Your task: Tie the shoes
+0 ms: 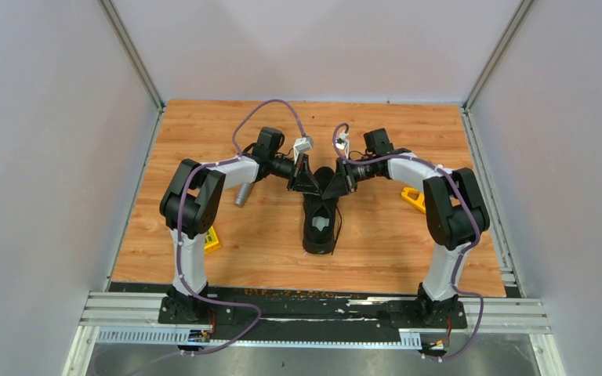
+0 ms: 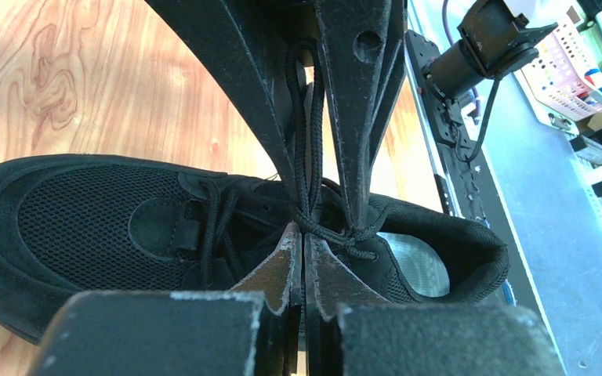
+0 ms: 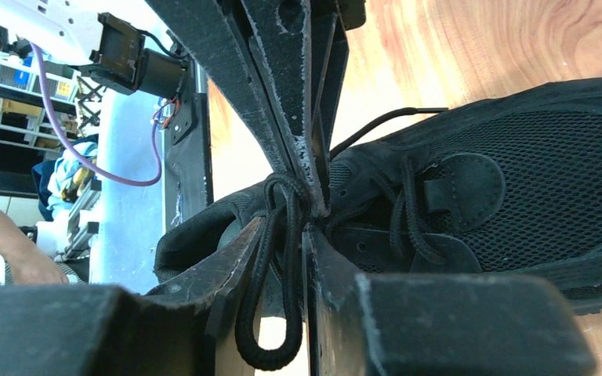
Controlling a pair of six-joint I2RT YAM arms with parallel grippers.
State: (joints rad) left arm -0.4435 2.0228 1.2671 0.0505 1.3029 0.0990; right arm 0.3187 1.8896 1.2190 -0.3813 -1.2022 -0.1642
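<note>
- The black sneaker (image 1: 318,244) lies mid-bench (image 1: 204,141), heel and pale grey insole at the near end, toe far; its thin laces are crossed over the tongue
- A lace loop (image 3: 267,361) rises taut from that crossing
- Right gripper (image 3: 286,225): over the sneaker from the right; jaws only narrowly apart, closing on the lace loop between them
- Left gripper (image 2: 304,239): over the sneaker from the left; jaws pressed fully together, tip touching the crossing; whether a strand is pinched I cannot tell
- A silver cylinder (image 1: 243,193) lies left of the sneaker; one yellow object (image 1: 212,239) near left, another yellow piece (image 1: 413,198) right
</note>
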